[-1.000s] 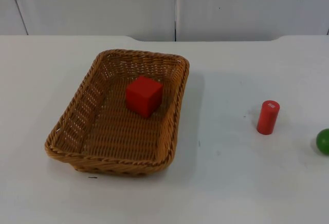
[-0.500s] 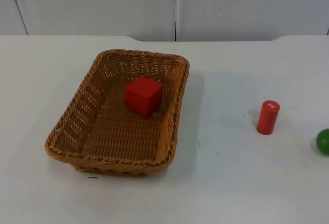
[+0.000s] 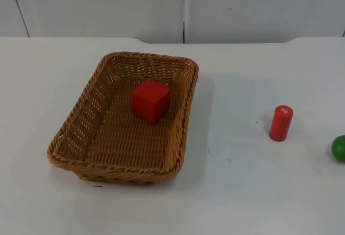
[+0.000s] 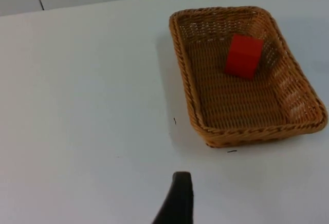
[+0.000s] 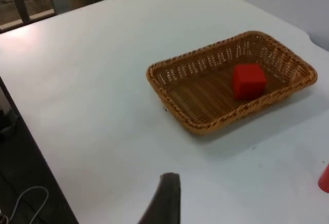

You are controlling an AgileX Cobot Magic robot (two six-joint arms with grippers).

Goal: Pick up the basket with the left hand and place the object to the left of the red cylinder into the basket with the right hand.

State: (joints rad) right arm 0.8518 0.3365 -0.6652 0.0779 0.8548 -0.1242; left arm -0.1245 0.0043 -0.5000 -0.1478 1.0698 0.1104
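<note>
Wicker basket (image 3: 126, 121) flat on white table (image 3: 242, 192), held by nothing. Red cube (image 3: 151, 100) inside basket, toward its far end. Red cylinder (image 3: 281, 122) upright, well right of basket; green ball (image 3: 339, 148) just right of cylinder. Left gripper (image 4: 176, 203) and right gripper (image 5: 163, 201) well clear of basket; finger opening: cannot tell for either.

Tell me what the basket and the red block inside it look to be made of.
Basket: woven wicker or rattan-like strands, tan-brown with a slight sheen; the braided rim and open-weave walls show it, though it could be plastic imitation. Red cube: a solid block with a smooth, matte, evenly painted surface and crisp edges, probably painted wood or plastic; the look alone leaves that open.
</note>
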